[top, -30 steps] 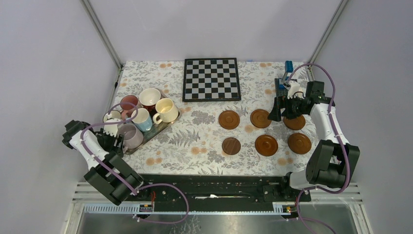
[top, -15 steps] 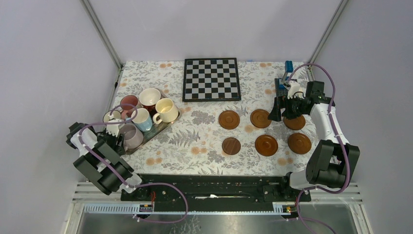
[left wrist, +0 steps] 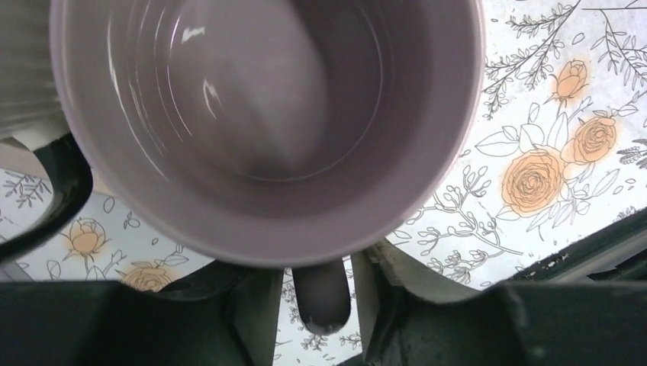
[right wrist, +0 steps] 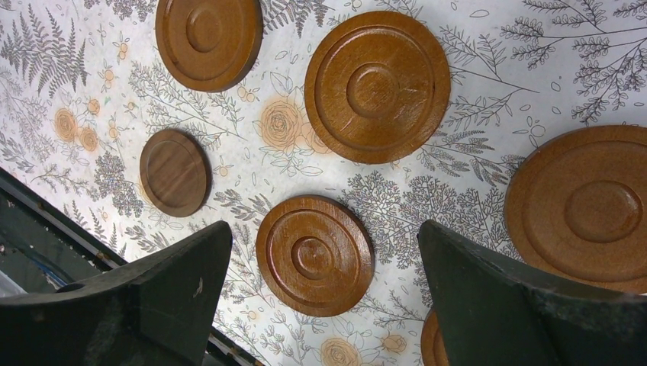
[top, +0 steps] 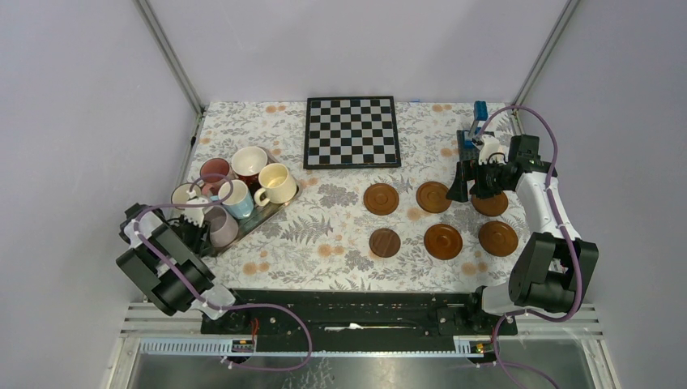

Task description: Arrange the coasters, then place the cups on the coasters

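Six wooden coasters lie in two rows at the right; the small dark one (top: 385, 241) is front left, and also shows in the right wrist view (right wrist: 175, 172). The cups stand on a metal tray (top: 267, 212): pink (top: 214, 170), dark red (top: 249, 164), cream-yellow (top: 276, 183), light blue (top: 236, 197), white (top: 186, 194) and lilac (top: 217, 227). My left gripper (left wrist: 317, 301) straddles the handle (left wrist: 323, 293) of the lilac cup (left wrist: 267, 114), with thin gaps on both sides. My right gripper (right wrist: 322, 229) hangs open above the back-right coaster (top: 490, 203), holding nothing.
A chessboard (top: 352, 130) lies at the back centre. A small blue and black device (top: 474, 134) stands at the back right, just behind the right gripper (top: 474, 182). Enclosure walls close in both sides of the flowered tablecloth.
My left arm has moved in toward the tray, and its jaws have narrowed round the lilac cup's handle. The right arm has stayed still.
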Motion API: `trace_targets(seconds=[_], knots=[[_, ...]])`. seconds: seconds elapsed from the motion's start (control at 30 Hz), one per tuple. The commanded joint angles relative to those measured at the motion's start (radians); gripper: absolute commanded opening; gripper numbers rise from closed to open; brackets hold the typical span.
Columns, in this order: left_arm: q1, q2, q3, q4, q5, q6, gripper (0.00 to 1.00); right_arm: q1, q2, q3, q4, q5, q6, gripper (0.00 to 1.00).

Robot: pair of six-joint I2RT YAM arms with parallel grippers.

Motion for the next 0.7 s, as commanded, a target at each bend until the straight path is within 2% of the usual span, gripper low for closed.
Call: trace_targets(seconds=[0.0,0.13,0.27,0.37,0.67], knots=[[-0.023,0.007,-0.019,0.045,0.063,0.005,0.36,0.006,-0.011,-0.007,0.000,0.004,0.008,1.00],[-0.030,0.000,-0.021,0.051,0.054,-0.004,0.24,0.005,-0.012,-0.010,0.000,0.007,0.007,1.00],[-0.029,-0.036,-0.025,0.010,0.030,0.016,0.07,0.006,-0.016,-0.013,0.001,0.012,0.003,1.00],[-0.028,-0.081,-0.028,-0.035,0.024,0.034,0.00,0.006,-0.017,-0.015,0.003,0.010,0.003,0.99],[-0.028,-0.220,0.025,-0.234,0.068,0.100,0.00,0.006,-0.021,-0.021,0.008,0.004,0.003,0.99]])
